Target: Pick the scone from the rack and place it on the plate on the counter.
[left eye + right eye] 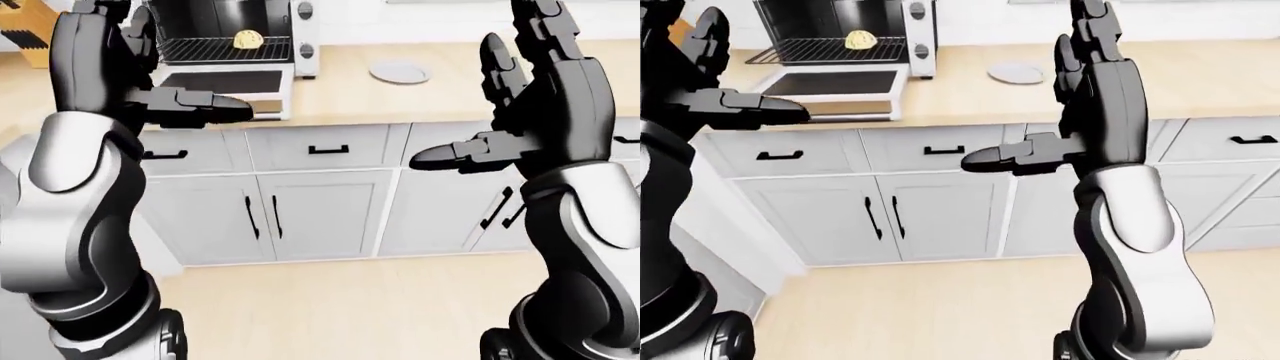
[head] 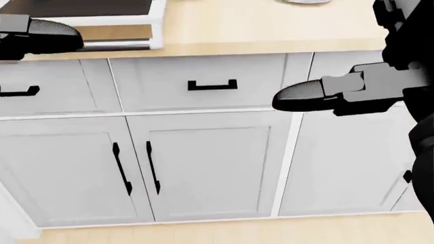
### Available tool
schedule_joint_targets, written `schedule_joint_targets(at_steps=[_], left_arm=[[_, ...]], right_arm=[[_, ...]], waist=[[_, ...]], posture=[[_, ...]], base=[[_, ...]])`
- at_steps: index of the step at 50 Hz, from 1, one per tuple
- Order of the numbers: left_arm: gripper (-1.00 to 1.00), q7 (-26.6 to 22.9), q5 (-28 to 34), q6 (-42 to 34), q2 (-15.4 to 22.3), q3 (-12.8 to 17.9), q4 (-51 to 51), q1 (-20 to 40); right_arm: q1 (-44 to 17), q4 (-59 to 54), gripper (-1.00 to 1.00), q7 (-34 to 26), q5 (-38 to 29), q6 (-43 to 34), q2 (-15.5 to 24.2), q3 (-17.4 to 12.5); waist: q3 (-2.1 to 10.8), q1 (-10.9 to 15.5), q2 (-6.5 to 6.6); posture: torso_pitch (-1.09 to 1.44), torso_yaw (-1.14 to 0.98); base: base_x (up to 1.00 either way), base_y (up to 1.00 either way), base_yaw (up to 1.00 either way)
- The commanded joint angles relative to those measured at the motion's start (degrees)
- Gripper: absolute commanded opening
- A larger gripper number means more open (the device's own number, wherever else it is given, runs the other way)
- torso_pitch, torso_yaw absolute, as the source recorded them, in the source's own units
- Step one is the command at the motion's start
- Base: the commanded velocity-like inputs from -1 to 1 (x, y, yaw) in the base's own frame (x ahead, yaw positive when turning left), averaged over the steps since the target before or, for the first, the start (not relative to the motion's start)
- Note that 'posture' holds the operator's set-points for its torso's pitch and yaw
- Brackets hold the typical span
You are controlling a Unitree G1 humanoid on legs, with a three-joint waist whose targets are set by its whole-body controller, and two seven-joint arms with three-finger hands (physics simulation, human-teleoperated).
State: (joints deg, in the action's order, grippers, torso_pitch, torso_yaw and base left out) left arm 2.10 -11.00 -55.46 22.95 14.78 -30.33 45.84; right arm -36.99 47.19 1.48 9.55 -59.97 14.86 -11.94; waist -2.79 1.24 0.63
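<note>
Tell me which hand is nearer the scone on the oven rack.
Left. The left hand is raised just left of and below the scone on the rack. The right hand is raised far to its right, past the plate.

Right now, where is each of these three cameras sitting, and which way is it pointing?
Left-eye view: on the robot's head, looking ahead at the counter, the open oven with the scone on its rack, and the plate; both raised arms, left hand and right hand, show.
Right-eye view: beside it, nearly the same scene, shifted a little sideways.
Head view: also on the head, looking much the same way but more narrowly, at the cabinets; only dark parts of both hands show.
All three share the counter edge and cabinets.
</note>
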Motion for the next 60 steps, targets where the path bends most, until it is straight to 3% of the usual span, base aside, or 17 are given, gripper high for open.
schedule_joint_targets(at_steps=[1,4,6,7,14,19,21,29,33,34,36,43,46,47,50,55,60], left_arm=[[1.00,-0.01,-1.46,-0.88,1.49,0.62,-1.24,2.56],[1.00,0.22,-2.51,-3.11,2.99,0.93,-2.75,3.45],[1.00,0.38,-3.07,-3.96,3.72,1.38,-3.30,3.83],[1.00,0.39,-3.28,-4.19,4.07,1.52,-3.70,3.69],[1.00,1.09,-4.57,-4.69,5.34,2.34,-5.32,2.82],[1.00,1.25,-4.53,-4.87,6.02,2.33,-5.42,3.13],[1.00,0.99,-4.30,-4.85,6.45,2.26,-5.51,2.89],[1.00,0.77,-4.12,-5.29,7.18,2.75,-5.82,3.15],[1.00,0.80,-4.27,-5.57,7.26,2.99,-6.12,3.11],[1.00,0.78,-4.30,-5.54,7.37,2.99,-6.04,3.23],[1.00,0.79,-4.41,-5.76,7.64,3.17,-5.98,3.52],[1.00,1.05,-4.55,-5.37,7.48,3.11,-6.00,3.04],[1.00,1.21,-4.61,-5.35,7.50,3.19,-5.99,3.00],[1.00,1.24,-4.71,-5.41,7.51,3.23,-6.06,3.04],[1.00,1.27,-4.93,-5.75,7.87,3.38,-6.27,3.16],[1.00,1.59,-5.20,-5.67,7.74,3.56,-6.49,2.86],[1.00,1.69,-5.67,-5.88,8.22,3.88,-6.74,2.77]], right_arm=[[-2.59,0.88,1.00,0.77,0.98,-0.84,1.29,-0.85],[-4.45,0.75,1.00,1.37,1.70,-2.11,2.23,-0.46],[-5.15,1.09,1.00,1.74,2.03,-2.83,2.51,-0.43],[-5.47,1.22,1.00,1.91,2.25,-3.10,2.54,-0.59],[-4.85,1.34,1.00,2.60,2.56,-2.59,2.45,-0.10],[-4.31,1.38,1.00,2.69,2.53,-2.05,2.42,-0.09],[-4.36,1.34,1.00,2.64,2.65,-2.01,2.36,0.00],[-3.80,2.13,1.00,2.86,3.54,-2.44,2.26,-0.38],[-3.87,2.27,1.00,2.95,3.76,-2.73,2.29,-0.32],[-3.79,1.84,1.00,3.02,3.46,-2.17,2.37,0.13],[-3.76,1.77,1.00,3.02,3.38,-2.21,2.13,0.39],[-3.85,1.27,1.00,3.29,2.97,-1.85,2.03,0.21],[-3.52,1.25,1.00,3.04,2.94,-0.97,1.80,0.59],[-3.39,1.23,1.00,2.96,2.99,-0.74,1.65,0.53],[-3.39,1.84,1.00,2.58,2.77,-0.98,1.94,0.16],[-3.40,1.83,1.00,2.49,2.79,-1.07,1.89,0.37],[-3.45,2.31,1.00,2.63,3.16,-1.56,1.86,0.07]], waist=[[0.72,-0.15,0.10],[2.22,0.12,-3.00],[-0.54,-0.06,-3.76],[-0.07,-0.71,-3.51],[-0.30,-1.59,-0.58],[2.10,-2.50,4.62],[0.40,-2.18,4.39],[0.61,-0.70,1.07],[1.67,0.01,-3.09],[1.62,-0.22,-2.59],[-0.78,-0.09,-3.98],[-1.58,-0.92,-2.04],[0.21,-1.29,2.11],[-0.14,-1.63,-0.50],[1.94,-0.72,0.83],[1.95,-0.20,1.46],[0.93,-1.06,-3.14]], posture=[[0.00,0.00],[0.00,0.00],[0.00,0.00],[0.00,0.00],[0.00,0.00],[0.00,0.00],[0.00,0.00],[0.00,0.00],[0.00,0.00],[0.00,0.00],[0.00,0.00],[0.00,0.00],[0.00,0.00],[0.00,0.00],[0.00,0.00],[0.00,0.00],[0.00,0.00]], base=[[0.34,0.00,0.00],[0.35,0.00,0.00],[0.34,0.00,0.00],[0.35,0.00,0.00],[0.35,0.00,0.00],[0.35,0.00,0.00],[0.34,0.00,0.00],[0.35,0.00,0.00],[0.35,0.00,0.00],[0.31,0.00,0.00],[0.07,0.00,0.00],[0.00,0.00,0.00],[0.00,0.00,0.00],[0.00,0.00,0.00],[0.00,0.00,0.11],[0.00,0.00,0.49],[0.00,0.00,0.40]])
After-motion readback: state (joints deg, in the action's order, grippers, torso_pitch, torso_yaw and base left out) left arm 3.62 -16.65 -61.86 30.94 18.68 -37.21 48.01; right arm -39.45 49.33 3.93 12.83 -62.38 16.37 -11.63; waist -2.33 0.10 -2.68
